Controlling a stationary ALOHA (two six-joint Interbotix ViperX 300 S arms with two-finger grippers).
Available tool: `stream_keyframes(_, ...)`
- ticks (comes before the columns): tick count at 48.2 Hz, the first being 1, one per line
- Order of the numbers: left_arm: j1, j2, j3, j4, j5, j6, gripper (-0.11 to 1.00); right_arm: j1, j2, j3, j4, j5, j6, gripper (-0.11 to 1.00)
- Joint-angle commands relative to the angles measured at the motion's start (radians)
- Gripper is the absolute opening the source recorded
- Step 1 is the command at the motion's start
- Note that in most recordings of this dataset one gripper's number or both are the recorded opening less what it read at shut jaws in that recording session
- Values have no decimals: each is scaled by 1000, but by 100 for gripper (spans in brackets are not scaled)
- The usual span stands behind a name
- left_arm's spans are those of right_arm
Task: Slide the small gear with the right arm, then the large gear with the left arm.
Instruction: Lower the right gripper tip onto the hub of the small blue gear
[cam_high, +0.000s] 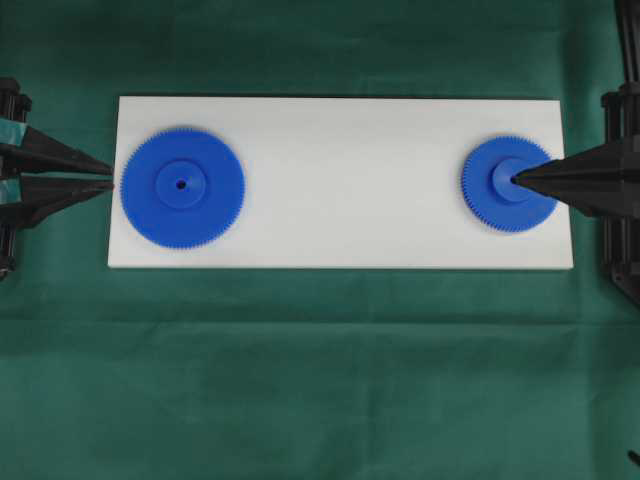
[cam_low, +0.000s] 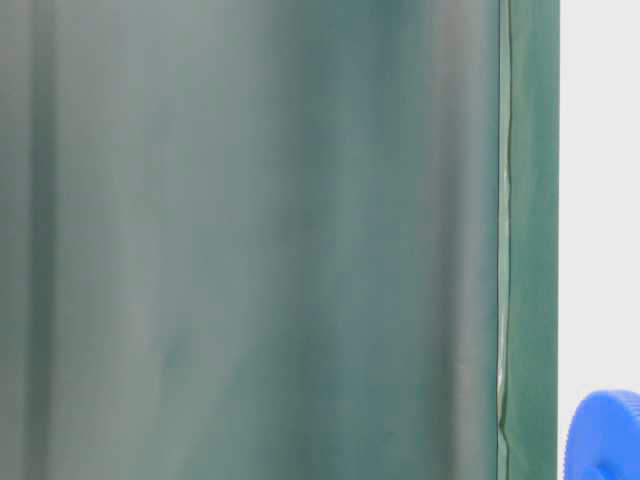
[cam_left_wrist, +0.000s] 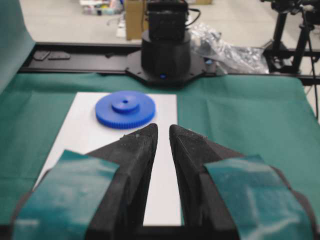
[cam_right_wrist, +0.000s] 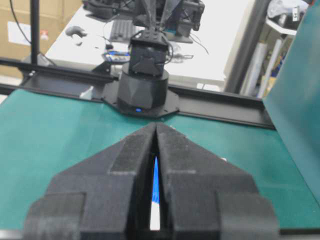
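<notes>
Overhead exterior view: a bench draped in green cloth (cam_high: 300, 380) carries a long white board (cam_high: 350, 180) lying left to right. From each side a black arm reaches in toward it.

On the board's left end lies the large gear (cam_high: 182, 187), a wide blue toothed disc with a flat hub and a small centre hole. On the right end, well apart from it, lies the small gear (cam_high: 508, 184), blue as well, with a raised round hub.

The left arm's end effector (cam_high: 108, 176) sits just off the board's left edge. Its two pointed fingers are narrowly parted and hold nothing, with the tips high above the table, short of the large gear's rim. In the left wrist view, the fingers carry teal patches and a slim gap shows between them.

The right arm's end effector (cam_high: 516, 180) reaches across the small gear, its point held over the raised hub. In the right wrist view its fingers are nearly together, with only a thin slit between them where a sliver of blue shows. The tip hovers well above the hub.

Judging from this layout, the task appears to be at its first step. The right arm is still high above the small gear, which remains at its end of the board. The large gear's slide by the left arm is not yet begun.
</notes>
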Motion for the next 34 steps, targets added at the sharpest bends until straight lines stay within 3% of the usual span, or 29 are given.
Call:
stream_keyframes(1,46,71,43,-15,72,20,24,-17,21,21,-3,12,-5,50)
stream_keyframes(5,61,141,66,-34,44,8,13,-80,49,43,8,204,9,50)
stream_keyframes(8,60,181,67,-29,-21,6,3,-141,74,58,44,307,32,50)
stream_keyframes(11,60,209,67,-26,-67,11,0,-184,91,83,78,310,44,50)
stream_keyframes(15,60,233,74,-25,-80,12,0,-216,104,104,78,295,57,50)
stream_keyframes(34,60,169,103,-28,-40,0,0,-218,147,101,106,434,130,50)
